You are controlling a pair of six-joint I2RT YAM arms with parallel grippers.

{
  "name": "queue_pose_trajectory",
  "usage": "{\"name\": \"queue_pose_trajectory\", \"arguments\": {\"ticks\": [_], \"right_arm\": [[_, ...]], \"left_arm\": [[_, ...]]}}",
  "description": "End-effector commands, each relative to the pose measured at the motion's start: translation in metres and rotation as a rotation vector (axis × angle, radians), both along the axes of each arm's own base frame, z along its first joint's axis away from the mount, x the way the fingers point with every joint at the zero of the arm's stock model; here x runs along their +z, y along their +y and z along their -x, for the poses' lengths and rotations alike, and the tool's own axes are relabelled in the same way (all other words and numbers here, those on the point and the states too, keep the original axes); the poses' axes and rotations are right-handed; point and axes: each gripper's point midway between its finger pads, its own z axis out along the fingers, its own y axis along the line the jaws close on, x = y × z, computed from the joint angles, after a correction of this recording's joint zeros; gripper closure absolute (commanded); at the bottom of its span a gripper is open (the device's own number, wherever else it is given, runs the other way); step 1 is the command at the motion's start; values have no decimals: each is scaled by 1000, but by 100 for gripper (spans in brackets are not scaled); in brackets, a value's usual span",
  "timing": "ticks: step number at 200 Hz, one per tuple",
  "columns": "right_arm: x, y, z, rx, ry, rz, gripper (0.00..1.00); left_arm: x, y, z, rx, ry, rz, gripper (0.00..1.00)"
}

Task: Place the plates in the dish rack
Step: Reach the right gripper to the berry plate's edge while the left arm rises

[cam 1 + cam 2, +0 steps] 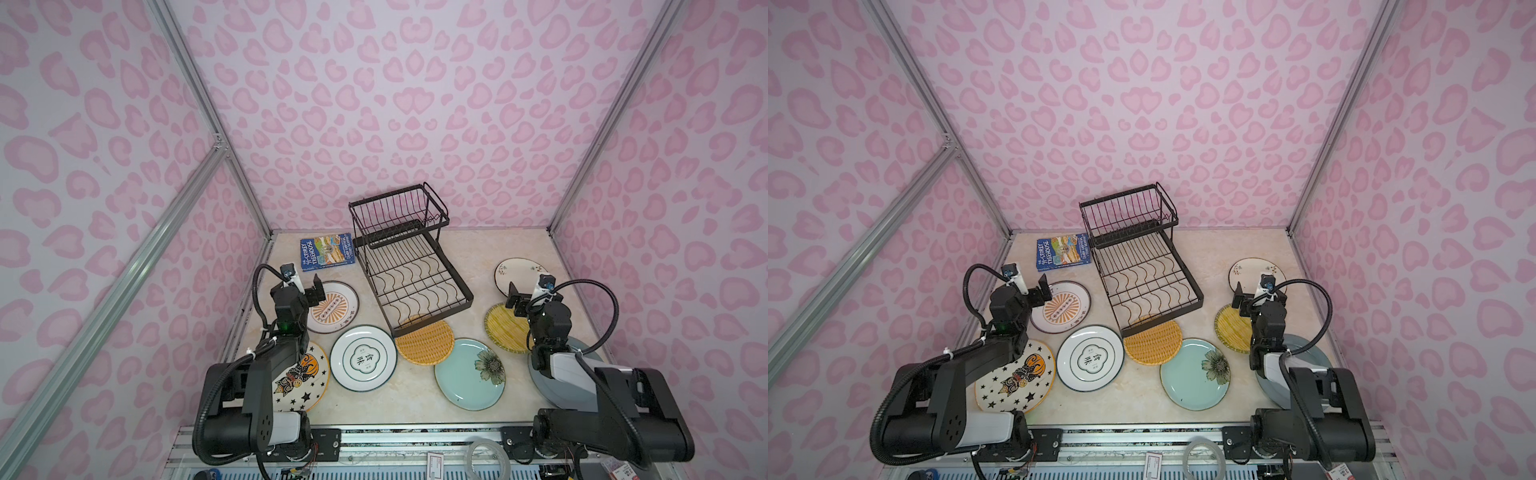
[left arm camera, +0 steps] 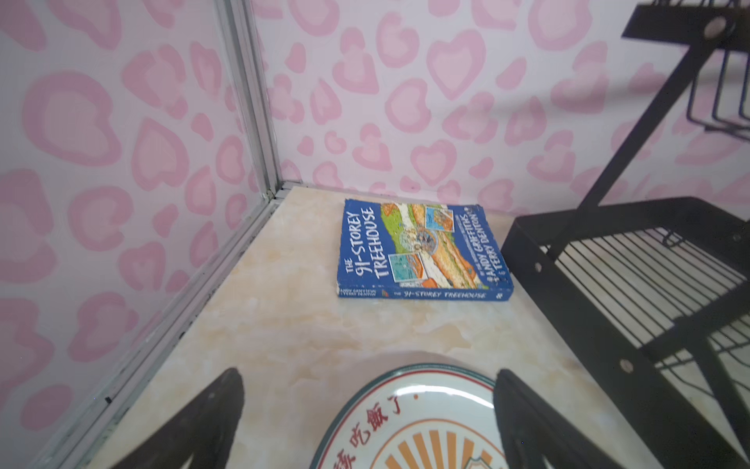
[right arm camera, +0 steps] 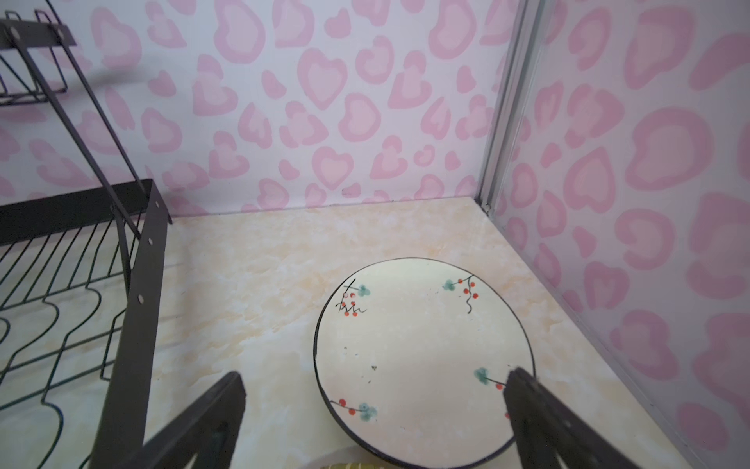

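The black wire dish rack (image 1: 468,296) stands at the back middle with nothing in it. Several plates lie flat on the table around it. My left gripper (image 1: 312,291) hovers open over the left edge of the sunburst plate (image 2: 426,414). My right gripper (image 1: 513,296) hovers open between a yellow woven plate (image 1: 505,330) and the cream berry plate (image 3: 422,345). A second yellow woven plate (image 1: 428,343) has its edge under the rack's front corner. The teal flower plate (image 1: 465,376) lies in front, and the grey-blue plate (image 1: 550,392) is mostly hidden under my right arm.
A blue book (image 1: 328,251) lies left of the rack near the back wall. A white plate with green characters (image 1: 363,358) and a cat-and-stars plate (image 1: 305,380) lie at front left. Pink-patterned walls close in three sides.
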Motion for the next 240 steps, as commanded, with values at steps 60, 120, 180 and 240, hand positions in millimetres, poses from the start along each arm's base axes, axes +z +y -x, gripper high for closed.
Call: {"name": "queue_pose_trajectory", "arguments": {"ticks": [60,120,180,240], "right_arm": [[34,-57,19,-381,64,-507,1],[10,-97,20,-470,57,-828,1],[-29,-120,-25,-443,280,-855,2],[-72,-132,-32,-418,448,-883,5]], "left_arm": [[20,12,46,246,166,441,2],[67,-55,80,-205,170,665,3],[92,-132,111,-661,266,750,2],[75,-195,122,-868,400,712,3]]}}
